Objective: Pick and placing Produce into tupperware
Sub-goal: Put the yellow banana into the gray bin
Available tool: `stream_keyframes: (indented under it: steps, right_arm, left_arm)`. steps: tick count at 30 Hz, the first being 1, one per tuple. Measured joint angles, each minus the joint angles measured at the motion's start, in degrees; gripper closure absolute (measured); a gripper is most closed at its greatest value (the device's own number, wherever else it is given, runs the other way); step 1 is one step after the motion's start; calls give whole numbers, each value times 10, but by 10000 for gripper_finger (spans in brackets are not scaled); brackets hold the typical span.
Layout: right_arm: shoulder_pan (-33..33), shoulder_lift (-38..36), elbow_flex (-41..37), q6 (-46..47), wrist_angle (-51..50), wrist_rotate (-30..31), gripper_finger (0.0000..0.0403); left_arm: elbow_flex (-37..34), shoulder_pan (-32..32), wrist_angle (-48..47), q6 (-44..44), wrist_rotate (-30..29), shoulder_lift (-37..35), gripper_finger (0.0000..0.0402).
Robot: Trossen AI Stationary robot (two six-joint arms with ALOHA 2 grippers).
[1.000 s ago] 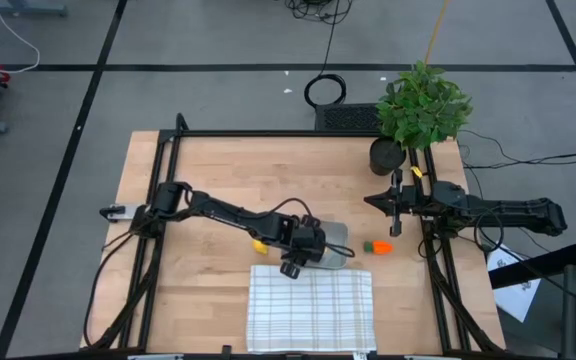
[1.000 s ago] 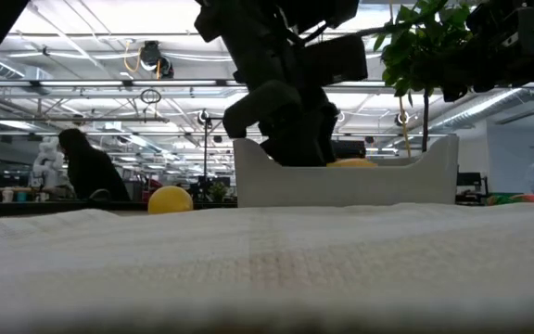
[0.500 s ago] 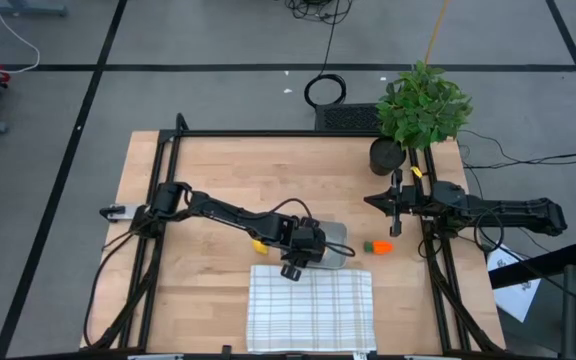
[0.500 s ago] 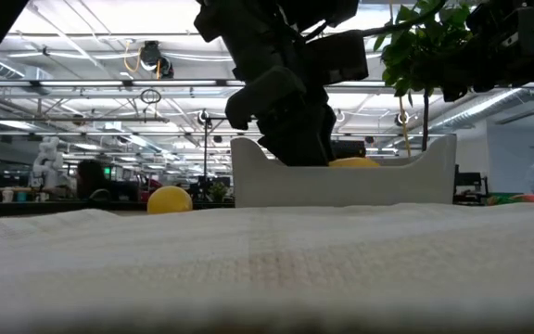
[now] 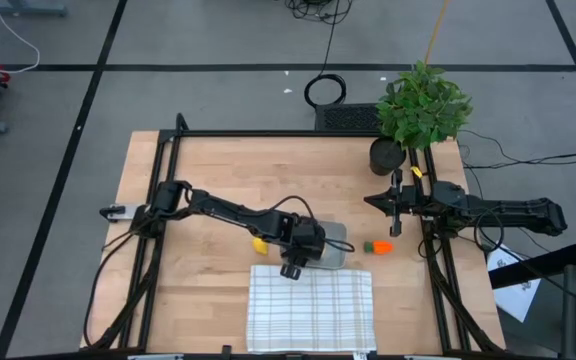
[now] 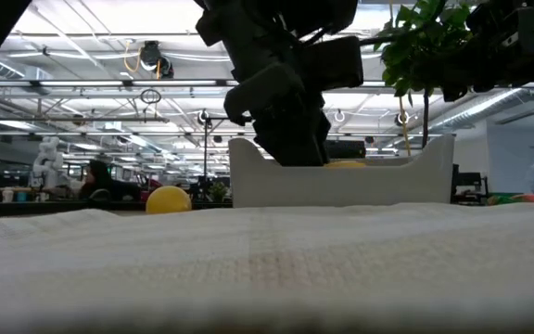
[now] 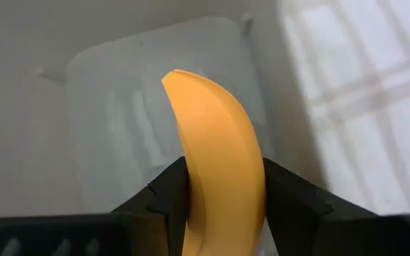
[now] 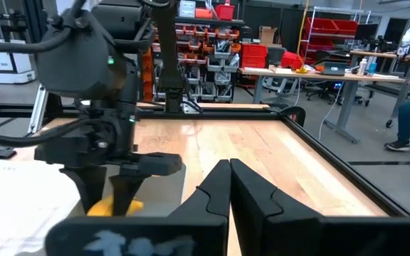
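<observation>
My left gripper [image 7: 223, 186] hangs over the translucent grey tupperware [image 7: 112, 121], shut on the yellow banana [image 7: 216, 142]. In the low view the banana [image 6: 346, 164] just shows above the near wall of the tupperware [image 6: 341, 184]. The small round yellow fruit [image 5: 259, 243] lies on the table left of the tupperware [image 5: 338, 240]. The orange carrot [image 5: 379, 247] with its green top lies to the tupperware's right. My right gripper [image 5: 371, 200] waits shut and level at the table's right side. My left gripper pinches the banana between its two fingers [image 7: 166, 198], one on each side of the banana's thick middle part [image 7: 219, 195]. The fingers come from above, slanting down. The banana's free end [image 7: 180, 78] points into the tupperware; whether it touches the bottom I cannot tell.
A white grid-patterned cloth [image 5: 311, 308] lies at the near edge, just in front of the tupperware. A leafy potted plant [image 5: 423, 105] stands at the far right corner. A black frame [image 5: 158, 200] runs round the table.
My left gripper has rolled a little about its own axis while staying over the tupperware, the banana still in its hold. The banana shows slightly lower behind the tupperware's near wall.
</observation>
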Motion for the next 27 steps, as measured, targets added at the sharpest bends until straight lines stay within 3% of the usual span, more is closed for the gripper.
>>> stream_keyframes:
  steps: [10,27]
  right_arm:
    - [0,0,0,-5,1,0,403]
    - [0,0,0,-15,1,0,403]
  left_arm:
    - [45,22,-83,-33,3,0,252]
    - [47,22,-86,-45,21,-1,252]
